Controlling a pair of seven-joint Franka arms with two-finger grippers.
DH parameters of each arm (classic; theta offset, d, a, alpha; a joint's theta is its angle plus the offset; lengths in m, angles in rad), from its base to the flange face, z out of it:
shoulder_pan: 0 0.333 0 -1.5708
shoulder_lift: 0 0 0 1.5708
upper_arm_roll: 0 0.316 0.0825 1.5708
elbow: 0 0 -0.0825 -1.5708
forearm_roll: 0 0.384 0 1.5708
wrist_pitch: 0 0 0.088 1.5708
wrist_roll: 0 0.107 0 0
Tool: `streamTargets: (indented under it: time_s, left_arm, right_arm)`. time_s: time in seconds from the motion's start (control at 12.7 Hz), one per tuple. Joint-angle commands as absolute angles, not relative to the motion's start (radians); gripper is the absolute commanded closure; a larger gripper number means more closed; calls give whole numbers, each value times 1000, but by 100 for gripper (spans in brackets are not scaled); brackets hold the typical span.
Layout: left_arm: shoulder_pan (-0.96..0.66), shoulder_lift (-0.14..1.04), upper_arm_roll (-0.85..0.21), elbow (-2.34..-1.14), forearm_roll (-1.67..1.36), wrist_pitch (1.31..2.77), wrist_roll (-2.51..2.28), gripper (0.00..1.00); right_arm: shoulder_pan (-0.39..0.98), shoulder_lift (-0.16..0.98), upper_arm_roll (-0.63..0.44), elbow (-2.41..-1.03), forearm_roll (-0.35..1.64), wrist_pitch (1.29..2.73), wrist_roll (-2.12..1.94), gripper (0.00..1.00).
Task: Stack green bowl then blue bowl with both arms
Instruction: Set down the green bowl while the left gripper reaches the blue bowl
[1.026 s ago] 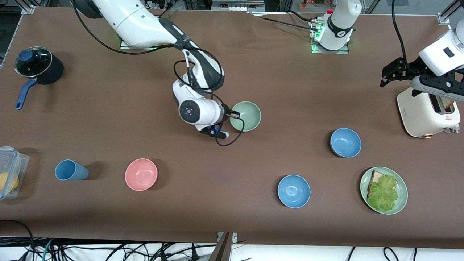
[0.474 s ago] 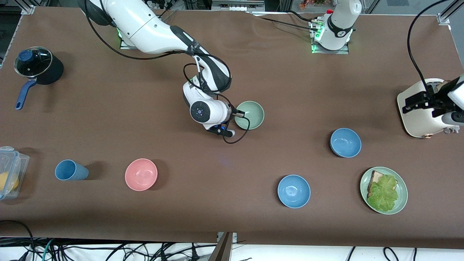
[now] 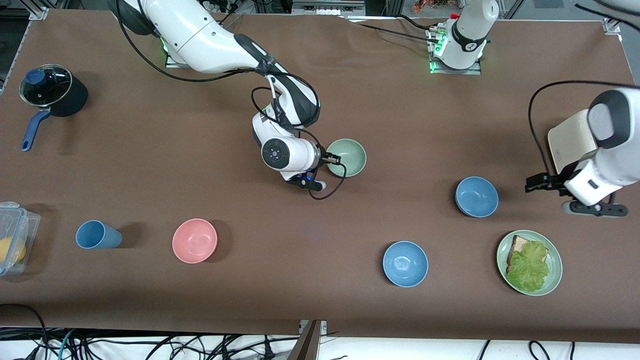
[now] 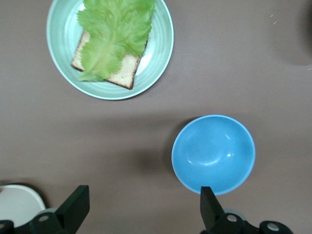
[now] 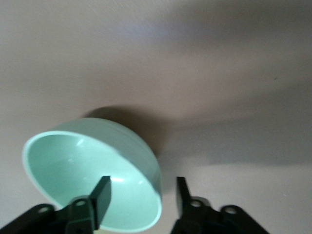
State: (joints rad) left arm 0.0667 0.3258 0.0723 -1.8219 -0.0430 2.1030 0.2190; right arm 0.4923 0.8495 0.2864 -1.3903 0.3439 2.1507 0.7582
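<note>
Green bowl (image 3: 347,157) sits mid-bench, rim straddled by the right gripper (image 5: 141,195): one of its fingers (image 5: 101,194) is inside the bowl, the other outside the wall, parted with a gap to the rim, so grip looks released, bowl tilted in the right wrist view. Left gripper (image 4: 141,207) hangs over the bench toward the left arm's end, fingers (image 4: 78,204) spread wide and holding nothing; blue bowl (image 3: 476,196) lies just beside one fingertip, not between them. Second blue bowl (image 3: 405,263) is nearer the front camera. Green plate (image 3: 529,262) with toast and lettuce sits near it, toaster (image 3: 572,140) partly hidden by the left arm. Pink bowl (image 3: 194,240) and blue cup (image 3: 97,234) lie toward the right arm's end.
</note>
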Motion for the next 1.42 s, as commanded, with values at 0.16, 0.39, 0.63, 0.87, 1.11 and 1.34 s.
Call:
streamTargets:
  time_s: [0.16, 0.39, 0.63, 0.87, 1.11, 1.34]
  left_arm:
    - [61, 297, 64, -1979, -43, 2214, 225, 0]
    - [60, 330, 64, -1997, -43, 2210, 238, 0]
    - [35, 368, 63, -1994, -51, 2215, 216, 3]
    - [29, 393, 63, -1994, -52, 2242, 109, 4]
    - [23, 449, 63, -1996, -43, 2357, 113, 2]
    - [23, 469, 63, -1996, -44, 2365, 112, 7]
  right_arm:
    - [370, 805, 282, -1207, 249, 1849, 704, 0]
    - [269, 763, 281, -1171, 155, 1718, 554, 0]
    - [108, 689, 281, -1170, 97, 1634, 363, 0]
    - [-20, 655, 275, -1170, 68, 1568, 226, 0]
    - [-70, 625, 272, -1170, -35, 1563, 169, 0]
    - [-100, 548, 239, -1177, -44, 1549, 166, 0]
